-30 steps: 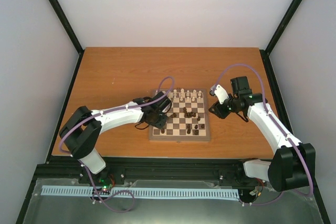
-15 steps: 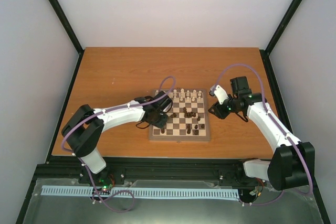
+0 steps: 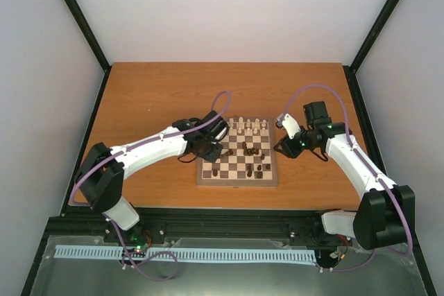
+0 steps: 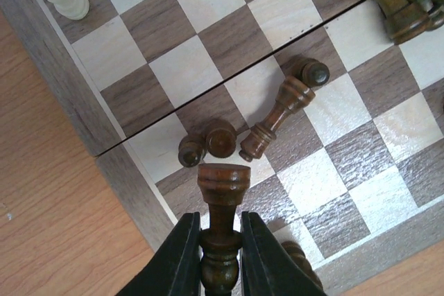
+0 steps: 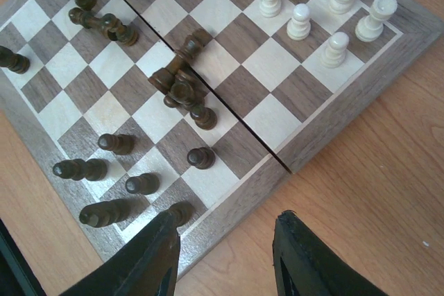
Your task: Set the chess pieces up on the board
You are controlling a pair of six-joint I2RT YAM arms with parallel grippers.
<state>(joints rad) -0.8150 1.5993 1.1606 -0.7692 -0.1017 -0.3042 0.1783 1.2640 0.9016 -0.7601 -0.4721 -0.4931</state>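
**Dark piece gripped upright in the left fingers, above the board near its left border.**
It should probably come straight down onto a free square and be let go only once its base sits flat. Toppled dark pieces lie just beyond it and could be knocked. Bare squares open toward the cream pieces, and the safest exit looks to be back across the border. The right fingers stand partly open with nothing between them, over the table just off the right edge.
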